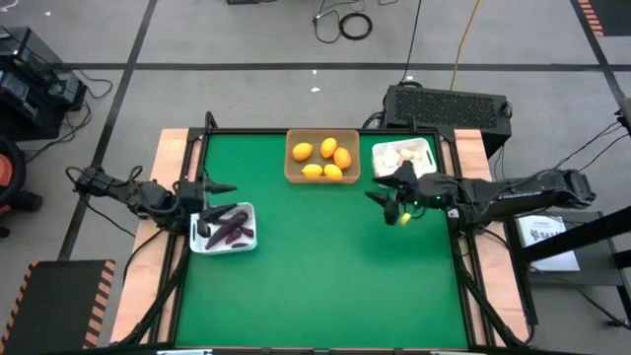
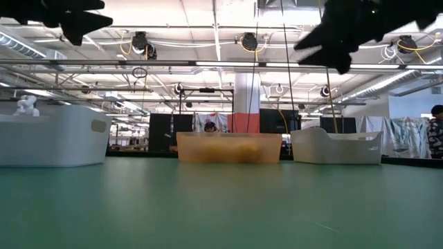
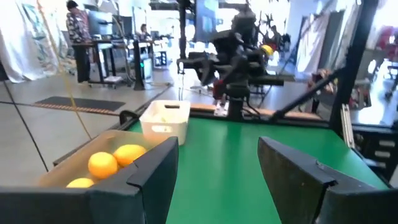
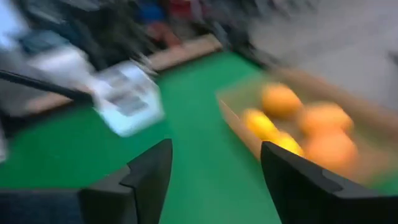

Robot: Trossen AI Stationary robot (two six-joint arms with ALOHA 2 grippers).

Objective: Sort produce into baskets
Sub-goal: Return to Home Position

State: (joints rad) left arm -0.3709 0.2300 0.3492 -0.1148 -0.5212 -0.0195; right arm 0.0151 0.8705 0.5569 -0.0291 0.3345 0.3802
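Observation:
The tan basket [image 1: 320, 158] at the table's far middle holds several orange and yellow fruits [image 3: 102, 165]. A white basket [image 1: 404, 158] at the far right holds whitish bulbs. Another white basket [image 1: 224, 227] at the left holds dark purple pieces. My left gripper [image 1: 219, 189] hangs open just beyond the far edge of the purple basket, pointing level toward the right, with nothing between its fingers [image 3: 217, 149]. My right gripper [image 1: 375, 192] hangs open above the green mat, in front of the bulb basket, and points toward the left; it is empty [image 4: 214, 152].
The green mat [image 1: 325, 276] lies bare across the middle and near half of the table. Wooden rails [image 1: 168, 148] run along both sides. A black box [image 1: 449, 104] stands behind the far right corner. People show in the room beyond [image 3: 78, 28].

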